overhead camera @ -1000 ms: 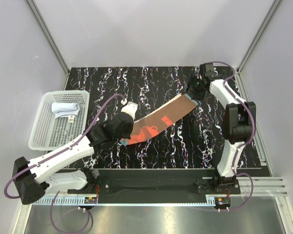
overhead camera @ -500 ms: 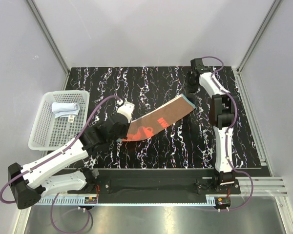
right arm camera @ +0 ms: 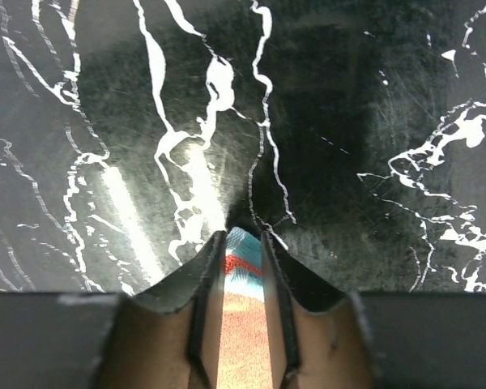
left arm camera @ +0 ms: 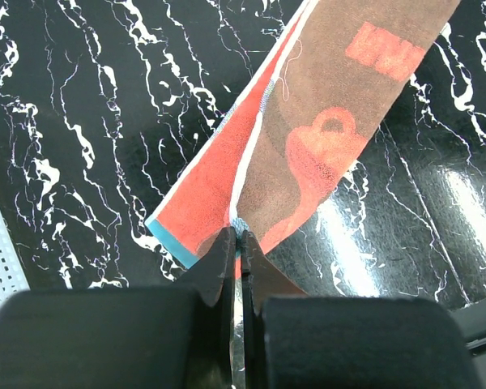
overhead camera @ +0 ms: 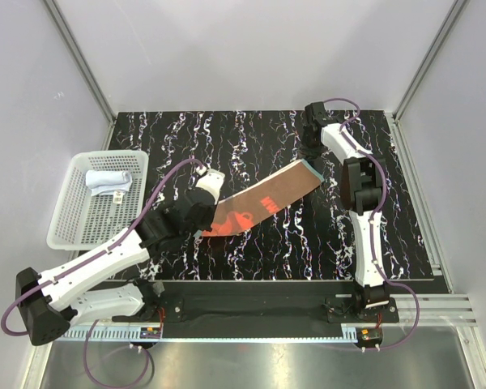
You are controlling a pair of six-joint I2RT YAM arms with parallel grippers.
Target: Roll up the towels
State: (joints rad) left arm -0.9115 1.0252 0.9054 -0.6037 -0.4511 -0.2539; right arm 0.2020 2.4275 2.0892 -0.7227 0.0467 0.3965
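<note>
Fingers of the left gripper are pressed flat together on the near end of the rust-brown towel, pinching it where a pale seam runs between the orange strip and the brown face. In the right wrist view, the fingers of the right gripper stand close on either side of the towel's far end, with the teal hem filling the narrow gap between them. Whether they press the cloth or only bracket it cannot be told. Between the two grippers the towel lies as a long, narrow band, slanting across the black marbled table from left-near to right-far, and it looks folded lengthwise. The cloth is thin, light and limp, so it will likely sag or crease wherever it is unsupported and will slide easily on the glossy top. A roll should probably start from one short end, held at the hem or a corner where the layers are thickest, with the other end kept taut so the turns stay even. The pale blue towel sits bundled in the white basket at the table's left edge, well apart from the grippers.
</note>
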